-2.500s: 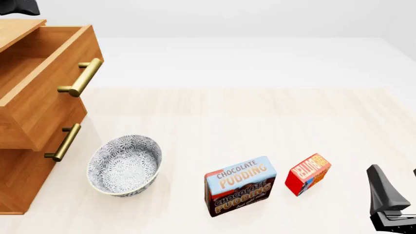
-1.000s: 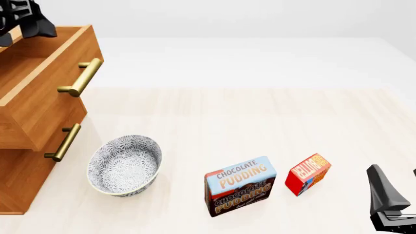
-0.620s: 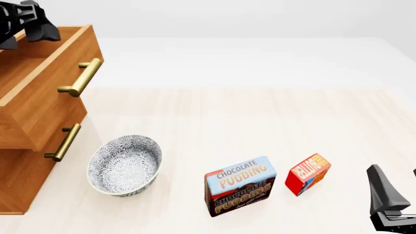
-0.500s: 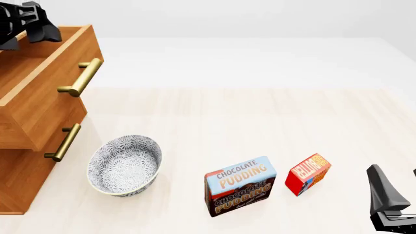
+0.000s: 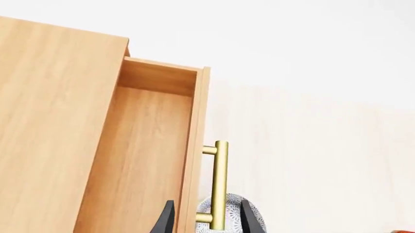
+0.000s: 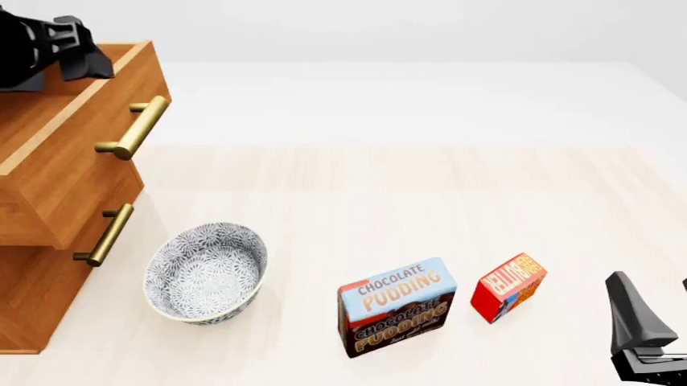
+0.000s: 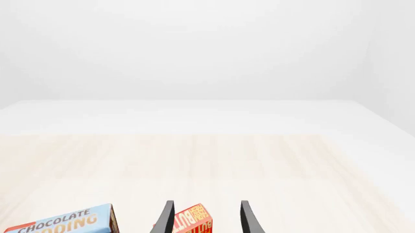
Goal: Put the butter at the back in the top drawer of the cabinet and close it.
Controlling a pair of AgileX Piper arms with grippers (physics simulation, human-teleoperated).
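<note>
While the top drawer (image 6: 76,121) stands pulled out, the left gripper (image 5: 206,218) hovers above it, fingers apart; the right gripper (image 7: 205,217), also spread, sits near the butter (image 6: 509,286).

The cabinet (image 6: 43,241) and right tool (image 6: 644,338) are edge-cropped.

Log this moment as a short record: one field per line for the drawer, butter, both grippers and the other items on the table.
top drawer: pulled open on the cabinet, inside looks bare in the left wrist view
butter: on the table, right of the pudding box, not yet grasped
left gripper: open, fingers either side of the drawer's brass handle in its wrist view
right gripper: open, aimed at the butter, not touching
bowl: patterned, in front of the cabinet, looks empty
</note>
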